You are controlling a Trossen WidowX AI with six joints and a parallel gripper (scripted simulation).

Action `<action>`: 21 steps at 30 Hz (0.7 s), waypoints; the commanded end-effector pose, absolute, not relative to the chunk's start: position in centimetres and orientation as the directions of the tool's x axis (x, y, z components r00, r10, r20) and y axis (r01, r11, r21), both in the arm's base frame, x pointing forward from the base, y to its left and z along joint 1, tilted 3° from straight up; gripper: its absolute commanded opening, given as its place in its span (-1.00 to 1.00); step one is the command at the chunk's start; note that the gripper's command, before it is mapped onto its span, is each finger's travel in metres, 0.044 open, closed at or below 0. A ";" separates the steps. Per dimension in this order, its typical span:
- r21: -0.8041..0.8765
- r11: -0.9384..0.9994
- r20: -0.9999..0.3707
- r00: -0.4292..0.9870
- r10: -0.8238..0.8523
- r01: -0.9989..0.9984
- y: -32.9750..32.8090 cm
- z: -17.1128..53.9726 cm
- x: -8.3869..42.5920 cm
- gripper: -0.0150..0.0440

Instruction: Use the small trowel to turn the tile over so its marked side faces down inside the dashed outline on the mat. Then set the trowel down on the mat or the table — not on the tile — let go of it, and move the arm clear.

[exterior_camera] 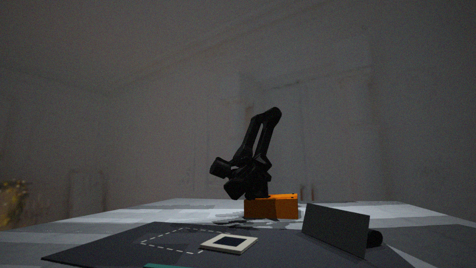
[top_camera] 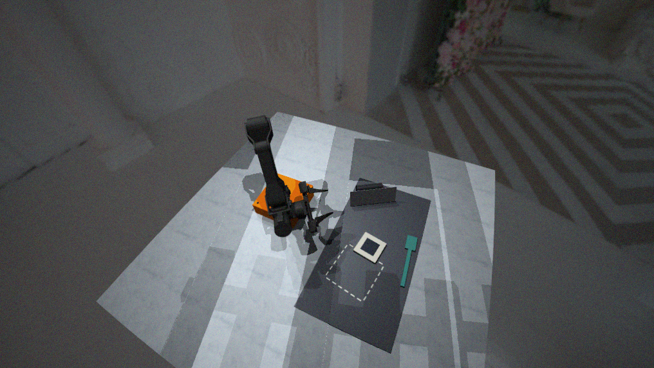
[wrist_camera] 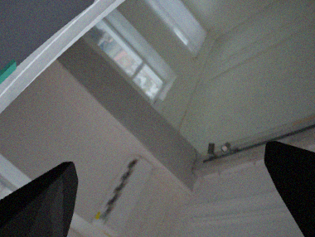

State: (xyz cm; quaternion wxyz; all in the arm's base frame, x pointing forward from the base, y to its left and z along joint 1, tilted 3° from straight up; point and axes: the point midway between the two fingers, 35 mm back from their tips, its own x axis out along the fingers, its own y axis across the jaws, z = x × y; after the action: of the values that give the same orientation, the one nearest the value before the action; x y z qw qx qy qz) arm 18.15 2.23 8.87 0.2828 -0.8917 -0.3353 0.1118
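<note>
The cream tile lies flat on the dark mat, its dark square marking facing up. It overlaps one side of the dashed outline and lies mostly outside it. The teal trowel lies flat near the mat's far long edge, beyond the tile from the arm; bits of it show in the exterior view and the wrist view. My gripper is wide open and empty, near the arm's base, away from tile and trowel. Its fingers are not distinct in the exterior view.
A dark upright panel with a dark cylinder behind it stands at one end of the mat. The arm's orange base sits on the pale patterned table.
</note>
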 end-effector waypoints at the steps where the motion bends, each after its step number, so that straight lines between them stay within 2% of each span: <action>1: -0.577 -0.616 -0.012 0.749 0.662 0.536 2.2 8.9 18.2 0.78; 11: -0.456 -0.653 -0.115 0.688 0.717 0.604 2.9 8.3 19.4 -0.11; 21: -0.304 -0.647 -0.233 0.604 0.762 0.699 3.8 7.7 20.7 -0.15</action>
State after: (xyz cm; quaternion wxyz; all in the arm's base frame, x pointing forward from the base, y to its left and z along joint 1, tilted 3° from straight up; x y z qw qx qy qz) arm 20.22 3.53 7.86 0.1278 -0.8946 -0.3955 0.1643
